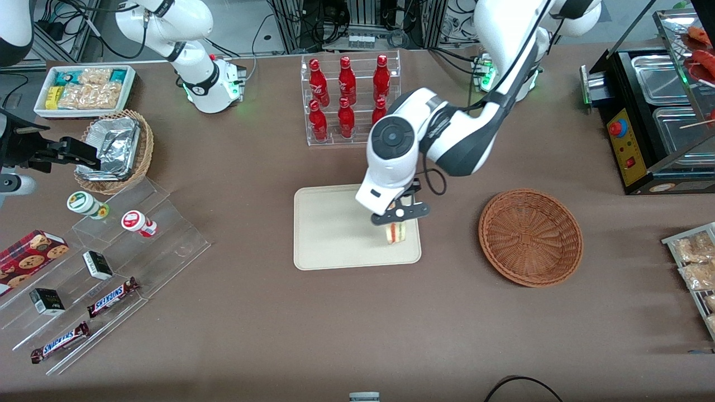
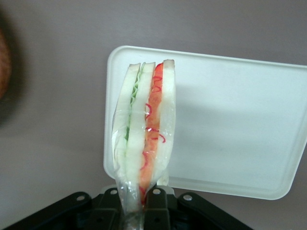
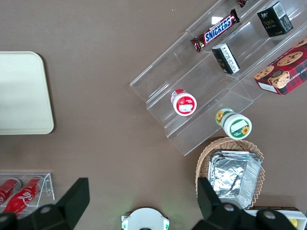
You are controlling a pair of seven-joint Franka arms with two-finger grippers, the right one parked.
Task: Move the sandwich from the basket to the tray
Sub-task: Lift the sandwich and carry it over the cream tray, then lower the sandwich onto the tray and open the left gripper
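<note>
Front view: the gripper (image 1: 400, 215) is positioned over the tray (image 1: 329, 234), at the corner nearest the basket (image 1: 530, 237). The sandwich (image 1: 394, 233) is held beneath it. No contents are seen in the basket.

Left wrist view: the sandwich (image 2: 145, 136) is clamped by its wrapped end between closed fingers, over the tray (image 2: 230, 129) rim. It is not in contact with the tray.

Right wrist view: only a bare part of the tray (image 3: 21, 93) is shown.

Progress: removal and transfer are judged complete; lowering and release remain.
</note>
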